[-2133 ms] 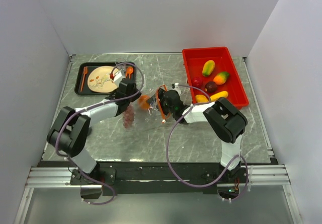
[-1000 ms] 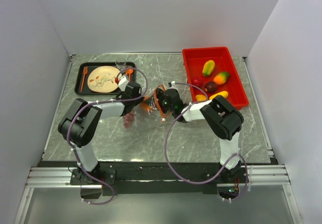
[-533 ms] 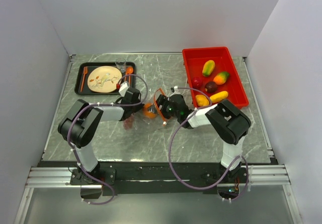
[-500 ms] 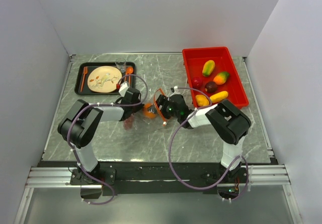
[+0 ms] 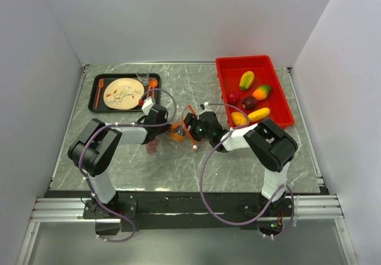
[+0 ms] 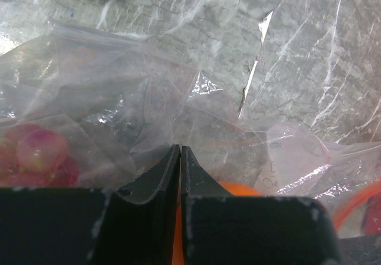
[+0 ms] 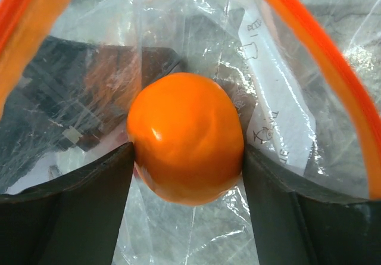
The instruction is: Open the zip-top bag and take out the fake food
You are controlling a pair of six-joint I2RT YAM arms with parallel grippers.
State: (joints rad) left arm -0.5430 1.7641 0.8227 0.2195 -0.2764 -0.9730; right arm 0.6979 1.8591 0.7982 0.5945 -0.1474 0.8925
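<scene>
Jaws: R on orange [image 7: 184, 137], L bag [image 6: 149, 86]

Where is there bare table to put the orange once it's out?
Bare marble along the near edge, and at the back between black tray and red bin. The middle is crowded: bag, orange, left claw, right claw.

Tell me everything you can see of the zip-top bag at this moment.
The zip-top bag is clear, crinkled thin plastic with an orange zipper strip around its mouth, which stands open. It is crumpled over the middle of the marbled table. Inside are an orange fruit and pinkish grapes. The left hand pinches its film; the right hand reaches in through the mouth, gripping the orange fruit.
</scene>
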